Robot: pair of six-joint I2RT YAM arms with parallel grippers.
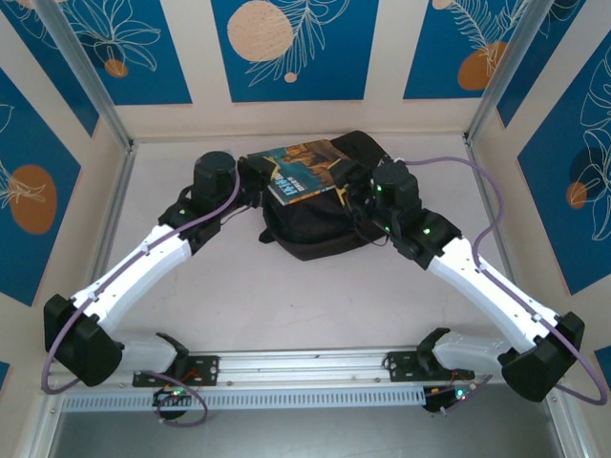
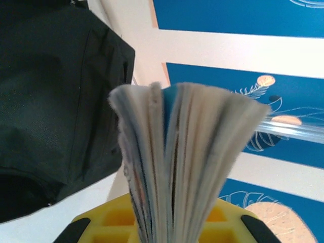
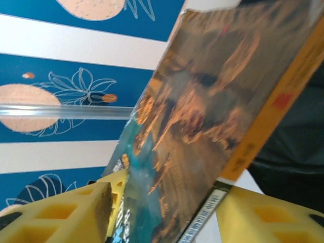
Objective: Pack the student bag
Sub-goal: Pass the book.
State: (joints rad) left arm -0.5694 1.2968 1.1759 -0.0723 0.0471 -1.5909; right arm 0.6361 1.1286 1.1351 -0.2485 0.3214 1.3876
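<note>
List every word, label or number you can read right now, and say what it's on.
Nothing reads clearly enough to quote.
Title on the book cover, top view: white lettering, too small and turned to read.
Print on the book's edge strip, right wrist view: blurred, unreadable.
On the student bag: no label visible.
On the wall panels: leaf and circle patterns, no words.

A: What is seen on the table [image 1: 286, 315]?

B: A black backpack [image 1: 320, 234] is laid at the far middle. A book [image 1: 304, 170] is seen over its far part, cover up.

A: How is the book met?

B: Its left edge is reached by the left gripper [image 1: 258, 181], its right corner by the right gripper [image 1: 355, 195]. Both arms are stretched inward from the near corners.
</note>
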